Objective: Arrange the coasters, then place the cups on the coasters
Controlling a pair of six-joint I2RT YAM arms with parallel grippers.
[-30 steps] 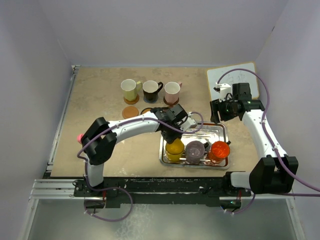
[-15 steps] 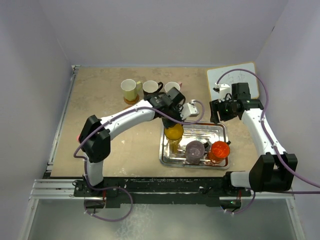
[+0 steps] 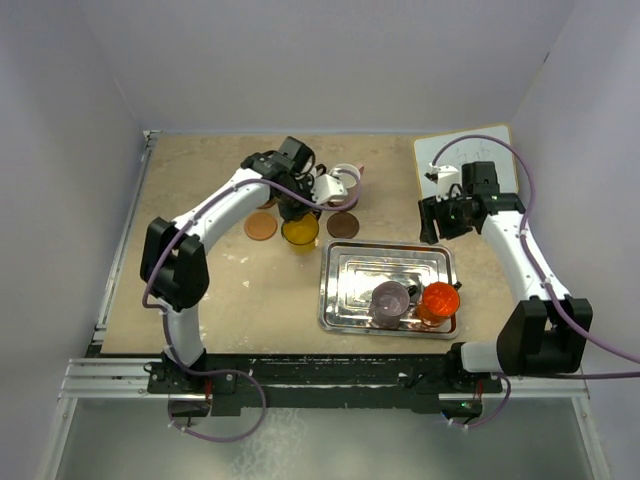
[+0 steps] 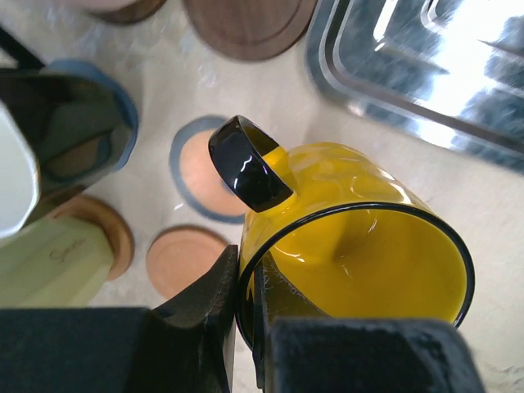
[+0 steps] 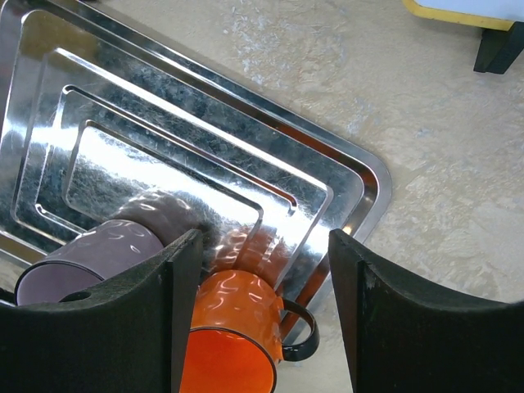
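Observation:
My left gripper (image 3: 297, 212) (image 4: 246, 274) is shut on the rim of the yellow-orange cup (image 3: 300, 230) (image 4: 360, 246), one finger inside and one outside. The cup is just beside the dark-rimmed orange coaster (image 4: 205, 173). A bare orange-brown coaster (image 3: 261, 226) (image 4: 184, 260) and a bare dark brown coaster (image 3: 343, 224) (image 4: 250, 24) lie near it. The black cup (image 4: 70, 135) stands on the blue coaster (image 4: 124, 102), and the cream cup (image 4: 45, 262) on an orange-brown one. The pinkish-white cup (image 3: 345, 178) stands behind. My right gripper (image 3: 437, 222) (image 5: 266, 307) is open above the tray's back edge, behind the orange-red cup (image 3: 438, 298) (image 5: 233, 344).
The steel tray (image 3: 390, 262) (image 5: 164, 123) holds the greyish-purple cup (image 3: 390, 300) (image 5: 82, 262) and the orange-red one along its near side. A white board (image 3: 480, 150) lies at the back right corner. My left arm covers part of the back row in the top view.
My left gripper has carried the yellow-orange cup off the tray and back-left to the coaster row. The right arm has barely moved.

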